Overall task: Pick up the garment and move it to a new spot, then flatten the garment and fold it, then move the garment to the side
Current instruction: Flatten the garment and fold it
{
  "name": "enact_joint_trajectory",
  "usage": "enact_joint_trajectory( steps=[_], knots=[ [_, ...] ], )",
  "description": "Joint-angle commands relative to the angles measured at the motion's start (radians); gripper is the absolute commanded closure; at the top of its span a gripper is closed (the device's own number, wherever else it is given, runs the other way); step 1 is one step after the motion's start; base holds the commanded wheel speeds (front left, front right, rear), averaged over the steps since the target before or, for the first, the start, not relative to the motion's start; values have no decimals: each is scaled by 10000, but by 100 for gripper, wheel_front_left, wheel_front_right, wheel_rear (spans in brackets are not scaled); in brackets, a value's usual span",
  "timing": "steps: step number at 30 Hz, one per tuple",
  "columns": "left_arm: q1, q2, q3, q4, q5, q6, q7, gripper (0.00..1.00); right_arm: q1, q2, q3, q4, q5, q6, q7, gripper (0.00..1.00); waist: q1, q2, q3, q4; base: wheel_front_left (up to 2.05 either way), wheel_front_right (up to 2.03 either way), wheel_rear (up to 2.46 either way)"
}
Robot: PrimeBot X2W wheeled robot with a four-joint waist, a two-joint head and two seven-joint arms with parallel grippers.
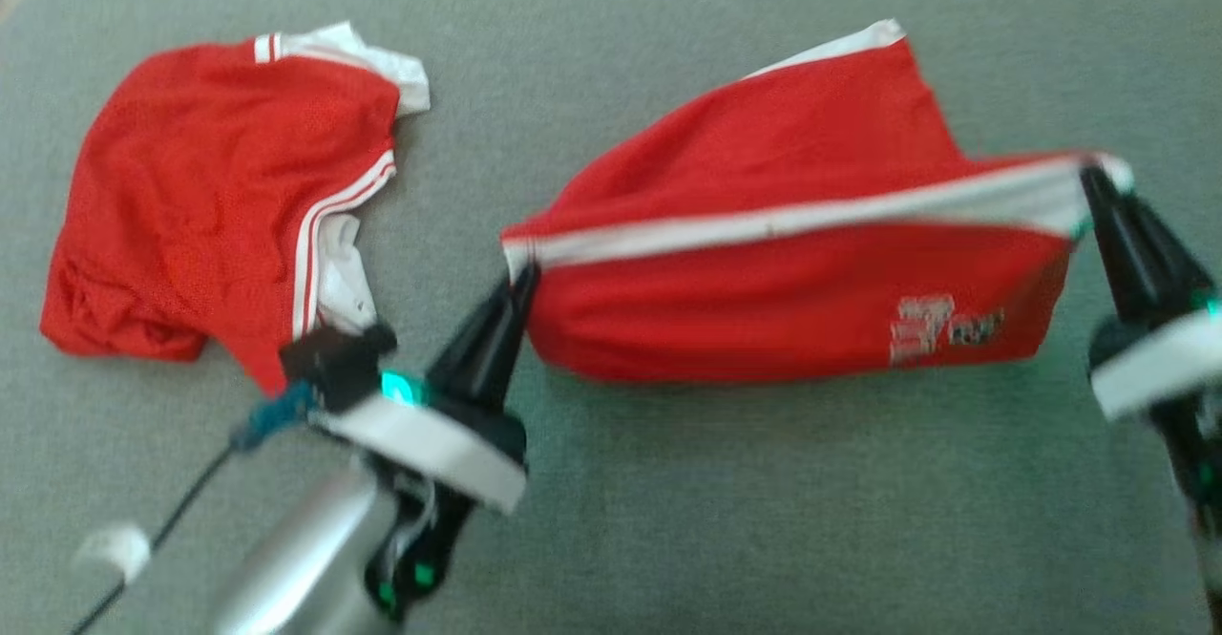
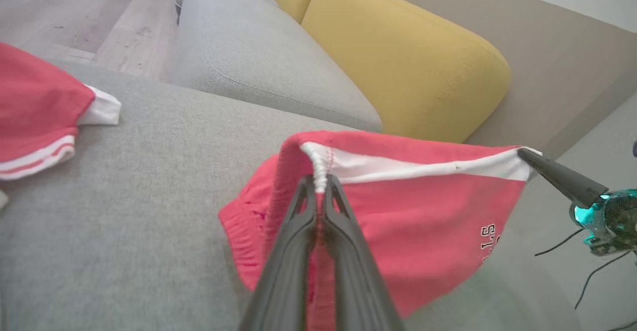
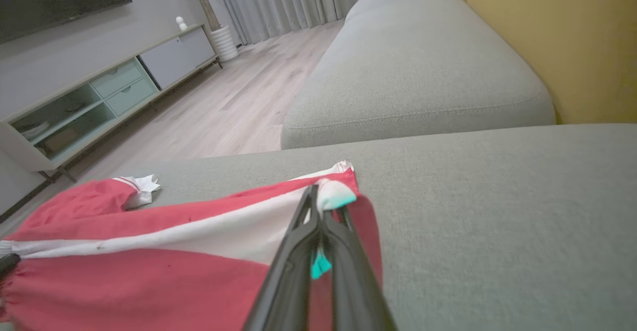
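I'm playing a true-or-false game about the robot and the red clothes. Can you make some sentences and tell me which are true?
1. Both the left gripper and the right gripper pinch the red shorts. True.
2. The shorts lie neatly folded. False: they are stretched between the grippers, unfolded.
3. A second red garment lies on the grey cushion, on the robot's left. True.
4. The sofa's back cushion is blue. False: it is yellow.
5. The left gripper's fingers are wide open. False: they are shut on the shorts' white edge.
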Motion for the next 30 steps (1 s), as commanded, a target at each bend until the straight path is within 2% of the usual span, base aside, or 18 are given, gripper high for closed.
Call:
enact_joint_trajectory(
  steps=[1, 6, 11, 22, 23, 24, 25, 30],
  knots=[
    [-584, 15, 490, -31, -26, -38, 23, 100, -511, -389, 268, -35, 21, -7, 92, 100, -3, 0, 326, 213, 0, 0, 0],
    [-1821, -584, 634, 1135, -275, -246, 159, 100, -2575, -804, 939, 1429, 187, -7, 262, 100, -3, 0, 858, 426, 0, 0, 0],
    [-2750, -952, 663, 2202, -429, -492, 185, 100, -4231, -1165, 1781, 2698, 465, -7, 372, 100, -3, 0, 1373, 626, 0, 0, 0],
    [-4045, -1474, 541, 4035, -441, -769, -226, 100, -6721, -1283, 3469, 4990, 869, -7, -18, 100, -3, 0, 2052, 835, 0, 0, 0],
    [-4121, -1514, 516, 4201, -434, -784, -291, 87, -6871, -1275, 3641, 5169, 939, -7, -73, 74, -3, 0, 2075, 837, 0, 0, 0],
    [-4187, -1549, 490, 4351, -431, -798, -356, 51, -6998, -1266, 3788, 5325, 1003, -7, -145, 55, -3, 0, 2092, 834, 0, 0, 0],
    [-4246, -1578, 473, 4505, -426, -809, -427, 0, -7116, -1265, 3918, 5479, 1059, -7, -242, 0, -3, 0, 2101, 827, 0, 0, 0],
    [-4261, -1720, 417, 5005, -381, -844, -984, 0, -7176, -1281, 4304, 6049, 1375, -7, -1164, 0, -3, 0, 1889, 793, 0, 0, 0]
  ],
)
